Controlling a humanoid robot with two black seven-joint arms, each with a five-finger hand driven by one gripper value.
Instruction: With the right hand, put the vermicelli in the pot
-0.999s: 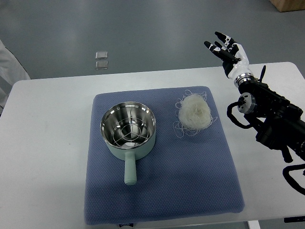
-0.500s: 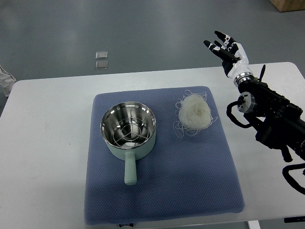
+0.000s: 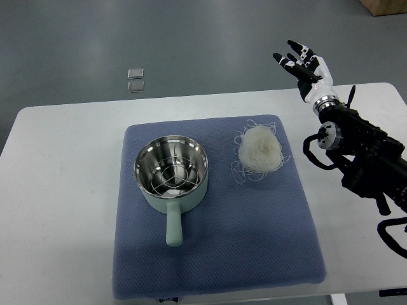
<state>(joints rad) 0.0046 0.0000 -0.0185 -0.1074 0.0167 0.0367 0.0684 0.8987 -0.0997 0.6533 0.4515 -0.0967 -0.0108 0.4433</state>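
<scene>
A pale nest of vermicelli (image 3: 259, 151) lies on the blue mat (image 3: 254, 229), right of a mint-green pot (image 3: 171, 173) with a steel inside and its handle pointing toward me. My right hand (image 3: 301, 63) is open with fingers spread, raised beyond the table's far right edge, well up and right of the vermicelli, holding nothing. Its black arm (image 3: 362, 155) comes in from the right edge. The left arm is out of view.
The mat covers the middle of the white table (image 3: 63, 190). Two small clear squares (image 3: 135, 79) lie on the grey floor beyond the table's far edge. A brown box corner (image 3: 385, 6) shows at top right.
The right hand has barely moved. A white object at the left edge of the picture has gone out of view.
</scene>
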